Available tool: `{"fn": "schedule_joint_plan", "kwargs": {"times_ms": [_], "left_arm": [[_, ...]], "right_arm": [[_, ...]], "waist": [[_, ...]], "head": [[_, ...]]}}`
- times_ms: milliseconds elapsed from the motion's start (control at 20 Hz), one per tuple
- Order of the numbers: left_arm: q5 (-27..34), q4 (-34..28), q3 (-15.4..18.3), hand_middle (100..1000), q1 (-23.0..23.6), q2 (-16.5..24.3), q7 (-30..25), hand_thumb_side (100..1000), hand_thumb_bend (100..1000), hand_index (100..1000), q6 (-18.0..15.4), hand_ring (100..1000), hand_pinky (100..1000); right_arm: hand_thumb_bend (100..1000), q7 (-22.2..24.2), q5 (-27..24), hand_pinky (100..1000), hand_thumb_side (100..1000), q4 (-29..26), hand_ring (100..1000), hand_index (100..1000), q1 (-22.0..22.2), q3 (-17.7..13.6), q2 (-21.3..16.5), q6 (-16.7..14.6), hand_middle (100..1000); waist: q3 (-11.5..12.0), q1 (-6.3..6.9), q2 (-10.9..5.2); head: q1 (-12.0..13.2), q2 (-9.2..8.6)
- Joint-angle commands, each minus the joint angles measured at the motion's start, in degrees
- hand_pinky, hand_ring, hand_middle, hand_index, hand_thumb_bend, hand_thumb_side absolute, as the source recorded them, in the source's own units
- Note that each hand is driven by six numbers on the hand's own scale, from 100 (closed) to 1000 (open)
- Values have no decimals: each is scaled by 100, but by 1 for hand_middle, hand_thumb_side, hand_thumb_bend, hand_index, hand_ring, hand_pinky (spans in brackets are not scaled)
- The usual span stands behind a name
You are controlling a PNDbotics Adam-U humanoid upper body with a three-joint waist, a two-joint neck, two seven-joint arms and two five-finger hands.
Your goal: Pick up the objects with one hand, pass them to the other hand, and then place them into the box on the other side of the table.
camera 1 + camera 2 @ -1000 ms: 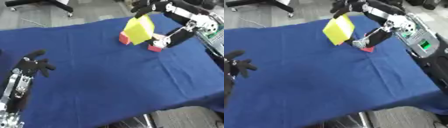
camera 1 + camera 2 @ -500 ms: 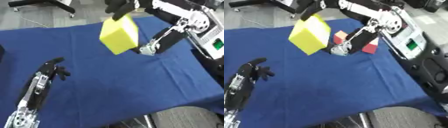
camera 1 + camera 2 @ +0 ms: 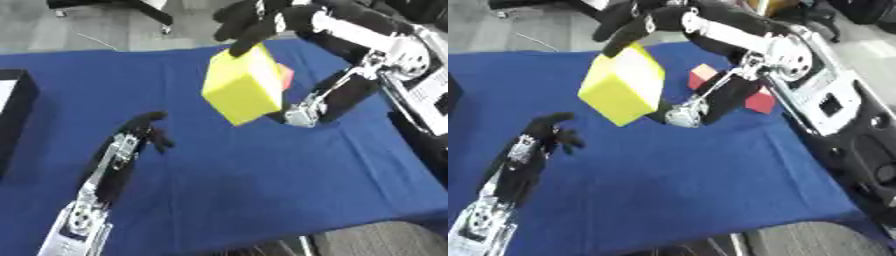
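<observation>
The robot's right hand (image 3: 254, 20), black-fingered, reaches in from the upper right with its fingers curled over the top edge of a large yellow box-shaped block (image 3: 245, 91), which it holds lifted clear above the dark blue cloth-covered table (image 3: 289, 175). The block hangs just under the hand, tilted with one corner pointing down, over the far middle of the table. Behind the block, the right arm's black and silver forearm and elbow joint (image 3: 785, 52) fold back toward the table's right edge.

Past the block, toward the right arm, two small red blocks show in the right eye view: one red block with a pale top face (image 3: 703, 75) just beside the yellow block's right edge, and another red block (image 3: 760, 102) further right, near the table's right edge. Both lie on the cloth, partly hidden by the arm.

The robot's left hand (image 3: 144, 131) comes up from the lower left corner, below and to the left of the yellow block and well apart from it. Its fingers are relaxed and slightly spread, holding nothing, above the cloth. At the table's far left edge, level with the yellow block, stands a black box with a pale inside (image 3: 16, 107), only partly in view.
</observation>
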Motion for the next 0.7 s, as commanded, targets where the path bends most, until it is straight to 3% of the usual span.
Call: {"fn": "schedule_joint_plan", "kwargs": {"times_ms": [50, 350, 700], "left_arm": [[-44, 22, -102, 369, -160, -111, -64, 950, 279, 845, -15, 584, 933], [325, 110, -290, 376, -404, -305, -272, 931, 342, 839, 6, 588, 934], [695, 79, -470, 394, -621, -416, -915, 877, 425, 841, -55, 596, 940]], "right_arm": [[100, 48, -34, 847, 100, -106, 968, 442, -110, 9, 31, 47, 829], [100, 104, 127, 846, 100, -84, 975, 441, -64, 108, 220, 197, 833], [100, -1, 381, 844, 100, 228, 984, 438, -43, 181, 405, 312, 837]], "waist": [[-6, -1, -85], [4, -7, -90], [23, -16, -85]], "head": [[210, -14], [429, -14], [431, -14]]}}
